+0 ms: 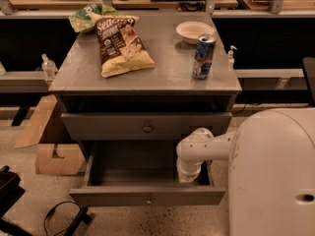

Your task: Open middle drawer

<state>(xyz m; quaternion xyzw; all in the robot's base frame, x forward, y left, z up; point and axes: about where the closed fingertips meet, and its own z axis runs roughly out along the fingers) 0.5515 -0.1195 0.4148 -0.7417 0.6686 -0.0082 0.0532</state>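
Note:
The grey cabinet [74,80] has a closed upper drawer [98,127] with a small round knob. Below it the middle drawer [133,168] stands pulled far out toward me, showing a long plain grey interior; its front [108,197] carries a small round knob. My white arm reaches in from the right. My gripper [188,177] points down inside the drawer's right end, just behind the front panel. The lowest drawer is hidden under the open one.
On the cabinet top lie a brown chip bag [120,43], a green bag [88,16], a white bowl [194,31] and a blue can [203,56]. Cardboard boxes [56,157] stand left of the cabinet. A black cable [59,219] lies on the floor. My white body [275,176] fills the right.

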